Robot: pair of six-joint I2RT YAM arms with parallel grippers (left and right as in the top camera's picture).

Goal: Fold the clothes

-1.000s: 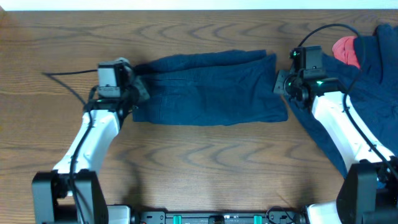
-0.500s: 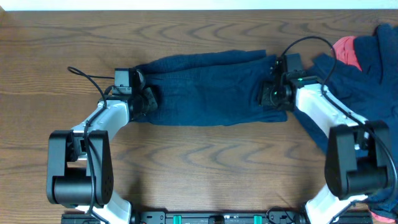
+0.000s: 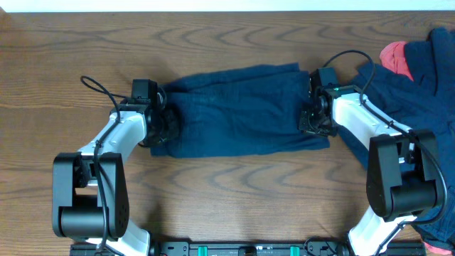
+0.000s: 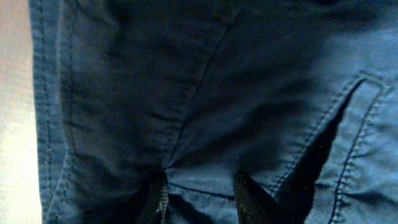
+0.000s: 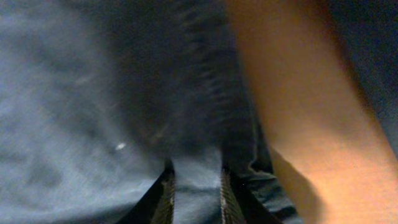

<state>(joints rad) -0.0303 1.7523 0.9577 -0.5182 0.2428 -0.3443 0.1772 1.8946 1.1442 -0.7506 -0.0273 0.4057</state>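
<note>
A pair of dark navy-blue shorts [image 3: 238, 110] lies spread flat across the middle of the wooden table [image 3: 234, 199]. My left gripper [image 3: 168, 122] sits at the shorts' left end. In the left wrist view this gripper [image 4: 200, 182] has its two fingers part open against the stitched navy fabric [image 4: 205, 93]. My right gripper [image 3: 310, 118] is at the shorts' right end. Seen from the right wrist, this gripper [image 5: 196, 169] has its fingers close together with a strip of blue cloth [image 5: 93, 93] pinched between them.
More clothes lie heaped at the right edge: dark navy garments [image 3: 426, 107] and a pink-red piece [image 3: 397, 58]. Both arms' cables loop over the table beside the shorts. The table's far edge runs along the top of the overhead view.
Both arms have come down onto the ends of the shorts. The right gripper has closed on the fabric. The shorts' near edge has shifted slightly toward the front.
</note>
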